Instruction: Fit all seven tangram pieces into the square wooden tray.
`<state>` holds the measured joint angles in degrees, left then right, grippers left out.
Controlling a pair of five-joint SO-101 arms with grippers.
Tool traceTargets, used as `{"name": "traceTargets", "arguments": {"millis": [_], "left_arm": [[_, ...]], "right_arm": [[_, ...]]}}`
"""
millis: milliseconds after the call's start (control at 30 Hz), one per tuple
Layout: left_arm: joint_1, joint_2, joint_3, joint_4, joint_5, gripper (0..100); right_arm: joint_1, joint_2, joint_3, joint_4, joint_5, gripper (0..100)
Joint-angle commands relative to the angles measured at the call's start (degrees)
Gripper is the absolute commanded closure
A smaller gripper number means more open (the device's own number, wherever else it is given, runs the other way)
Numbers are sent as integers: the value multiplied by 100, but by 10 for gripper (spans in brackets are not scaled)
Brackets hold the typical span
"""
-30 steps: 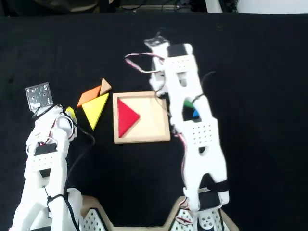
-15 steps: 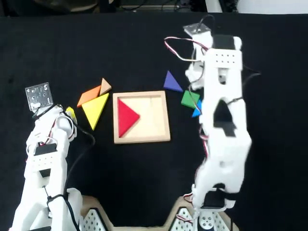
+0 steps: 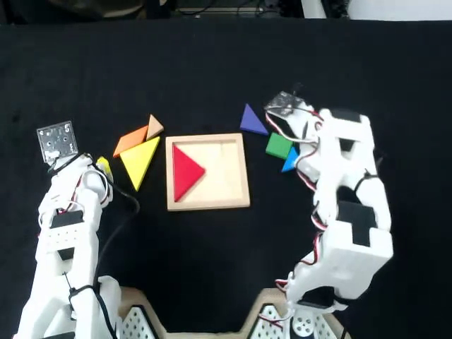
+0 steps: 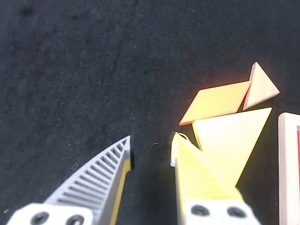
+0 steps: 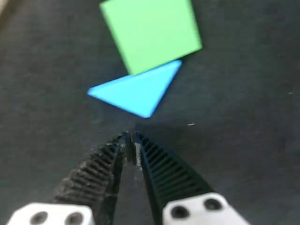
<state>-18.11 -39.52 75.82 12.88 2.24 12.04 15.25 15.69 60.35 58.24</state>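
At the left of the black cloth (image 3: 141, 70), the left gripper (image 4: 151, 140) hangs low with its jaws apart and nothing between them. It sits just to the left of the yellow triangle (image 3: 140, 162). Whether its yellow finger touches that piece cannot be told.

By the look of things the task is barely begun: one piece of seven is in the tray and six lie outside it.

Three of the loose pieces cluster just left of the tray. The yellow triangle is large and points toward the near side. The orange parallelogram (image 3: 131, 141) lies against its far edge. The small tan triangle (image 3: 154, 128), plain wood in colour, sits at the parallelogram's right end.

The square wooden tray (image 3: 208, 205) sits mid-table, pale, with a low raised rim. The red triangle (image 3: 183, 171) lies flat inside it, its long side against the left wall and its point toward the tray's middle. The rest of the tray floor is bare.

Right of the tray lie the other three pieces. The purple triangle (image 3: 251, 122) is off the tray's far right corner. The green square (image 3: 279, 145) is just right of the tray, and the blue triangle (image 3: 288, 164) touches its near edge.

The right gripper (image 5: 130, 138) has its jaws pressed together on nothing, with the tips just beside the blue triangle's near point.
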Motion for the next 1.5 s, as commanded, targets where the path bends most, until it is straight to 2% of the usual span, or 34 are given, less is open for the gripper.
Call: {"name": "traceTargets", "arguments": {"millis": [0, 267, 467, 767, 900, 1133, 1300, 1467], "left_arm": [[4, -9, -22, -132, 62, 848], [127, -9, -4, -132, 26, 848], [154, -9, -4, -132, 26, 848], [154, -9, -4, -132, 26, 848], [154, -9, -4, -132, 26, 848], [154, -9, -13, -132, 26, 848], [154, -9, -13, -132, 26, 848], [154, -9, -13, -132, 18, 848]], "right_arm": [[141, -233, 92, -246, 105, 987], [-835, 295, 101, -264, 88, 988], [-993, 312, -84, -677, 79, 988], [-1486, 259, -180, -668, 79, 988], [-1327, 268, -831, -413, -9, 988], [-826, 532, -1736, -598, -844, 988], [-809, 1473, -2484, -501, -967, 988], [-510, 2325, -3749, 167, -1002, 988]]}}
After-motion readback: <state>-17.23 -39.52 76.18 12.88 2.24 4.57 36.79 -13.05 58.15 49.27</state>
